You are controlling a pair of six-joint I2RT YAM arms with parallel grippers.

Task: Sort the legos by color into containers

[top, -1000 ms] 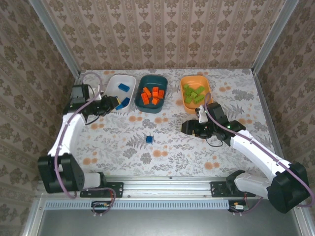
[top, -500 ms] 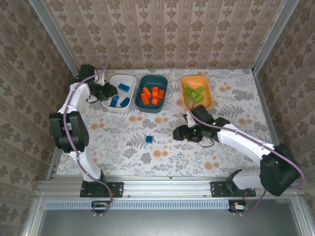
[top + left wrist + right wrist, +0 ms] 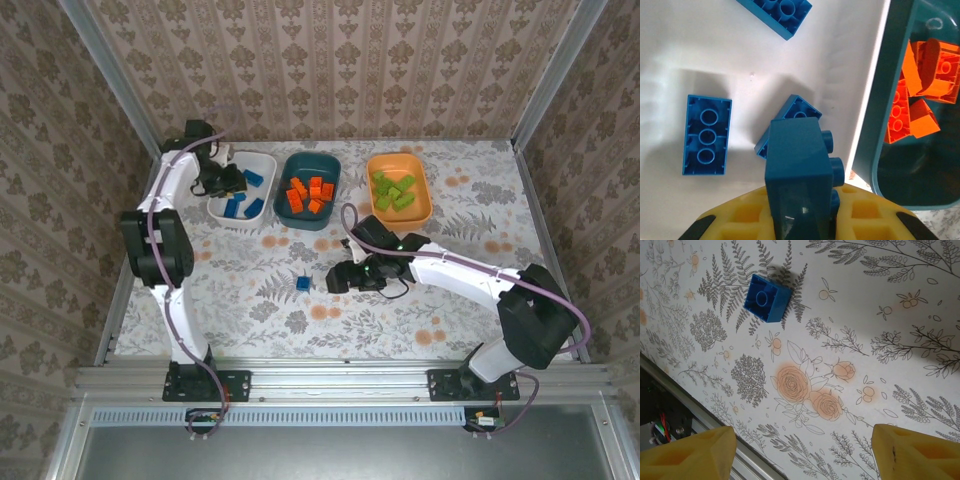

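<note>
Left end effector (image 3: 800,220) grips blue brick (image 3: 797,150) over white bin (image 3: 670,50).

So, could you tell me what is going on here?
Bricks are being sorted by colour. The left hand grips a blue brick above the white bin of blue ones. The right hand, open, hovers near the last loose blue brick on the table. Orange bricks lie in the teal bin, green ones in the orange bin.

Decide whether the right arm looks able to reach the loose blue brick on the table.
Probably yes. The loose blue brick lies on the table, just beyond the right claw, whose jaws stand open toward it, with nothing between them.
</note>
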